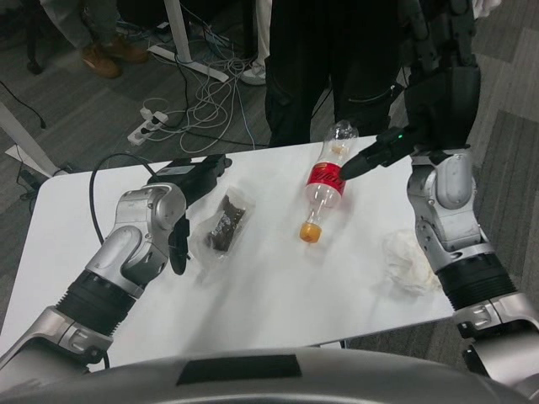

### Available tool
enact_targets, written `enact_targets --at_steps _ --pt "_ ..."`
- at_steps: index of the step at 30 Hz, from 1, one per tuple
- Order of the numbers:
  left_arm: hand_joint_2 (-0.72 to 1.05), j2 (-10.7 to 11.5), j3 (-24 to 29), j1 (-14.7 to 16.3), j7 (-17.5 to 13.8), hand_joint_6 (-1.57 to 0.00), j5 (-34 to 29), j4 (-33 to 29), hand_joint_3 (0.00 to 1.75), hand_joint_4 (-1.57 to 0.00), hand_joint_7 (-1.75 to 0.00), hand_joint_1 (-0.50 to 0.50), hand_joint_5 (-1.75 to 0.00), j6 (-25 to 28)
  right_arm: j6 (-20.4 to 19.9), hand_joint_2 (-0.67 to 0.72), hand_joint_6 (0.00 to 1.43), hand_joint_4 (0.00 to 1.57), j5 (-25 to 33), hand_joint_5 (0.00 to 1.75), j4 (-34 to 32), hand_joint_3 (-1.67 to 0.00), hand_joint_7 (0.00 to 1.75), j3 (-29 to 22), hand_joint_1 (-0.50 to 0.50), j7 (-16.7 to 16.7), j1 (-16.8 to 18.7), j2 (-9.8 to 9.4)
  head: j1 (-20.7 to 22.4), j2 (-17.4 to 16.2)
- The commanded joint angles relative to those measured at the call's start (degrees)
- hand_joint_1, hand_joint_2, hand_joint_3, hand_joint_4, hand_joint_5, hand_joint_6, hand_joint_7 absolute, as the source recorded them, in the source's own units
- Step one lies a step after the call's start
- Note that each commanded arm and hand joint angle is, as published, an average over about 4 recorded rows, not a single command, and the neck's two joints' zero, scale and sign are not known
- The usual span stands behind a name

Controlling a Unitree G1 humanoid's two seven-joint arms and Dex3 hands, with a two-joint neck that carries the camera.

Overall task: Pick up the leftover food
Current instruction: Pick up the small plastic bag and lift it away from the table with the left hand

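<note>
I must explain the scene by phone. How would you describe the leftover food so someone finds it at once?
On the white table, look left of centre, just beside the robot's left hand. The leftover food is a dark lump in clear wrapping, unlike the red-labelled bottle and the crumpled white tissue further right.

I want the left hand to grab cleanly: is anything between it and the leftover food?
Nothing visible. The left hand sits just left of the bagged food, with only bare table between. The bottle lies further right, on the food's other side.
</note>
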Motion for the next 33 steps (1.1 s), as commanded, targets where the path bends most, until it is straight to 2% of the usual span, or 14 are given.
enact_targets --at_steps 1,12,18,23,27,33 --pt "-0.28 0.75 -2.27 -1.23 -0.57 0.0 0.23 3.31 0.0 0.0 -0.28 -0.5 -1.23 -0.68 -0.87 0.34 0.0 0.0 0.24 0.0 0.36 0.0 0.0 0.05 -0.29 -0.02 0.5 0.24 0.01 -0.09" --pt "-0.28 0.35 -10.09 -5.01 -0.48 0.0 -1.29 10.27 0.0 0.0 -0.35 -0.5 -1.23 -1.38 -0.87 0.34 0.0 0.0 0.38 0.0 0.65 0.0 0.0 0.02 -0.29 -0.02 0.5 0.37 0.22 0.21" --pt "-0.28 0.53 -11.02 -5.49 -0.48 0.0 -1.55 9.7 0.0 0.0 -0.35 -0.5 -1.23 -1.43 -1.0 0.34 0.0 0.0 0.51 0.0 0.65 0.0 0.0 -0.02 -0.29 0.03 0.59 0.41 0.23 0.44" --pt "-0.19 0.92 -11.68 -5.85 -0.48 0.0 -1.6 8.03 0.0 0.0 -0.35 -0.5 -1.23 -1.43 -1.0 0.34 0.0 0.0 0.6 0.0 0.65 0.0 0.0 -0.06 -0.29 -0.02 0.59 0.41 0.23 0.4" --pt "-0.19 2.24 -15.3 -7.23 -0.86 0.0 -2.1 7.5 0.0 0.0 -0.35 -0.5 -1.23 -0.92 -0.98 0.34 0.0 0.0 0.66 0.0 0.65 0.0 0.0 -0.11 -0.29 -0.02 0.66 0.41 0.23 0.4" --pt "-0.15 2.68 -18.8 -8.7 -1.19 0.0 -3.75 8.29 0.0 0.0 -0.35 -0.5 -1.23 -0.5 -1.05 0.28 0.0 0.0 0.6 0.0 0.65 0.0 0.0 -0.11 -0.29 -0.02 0.77 0.54 1.12 0.98"
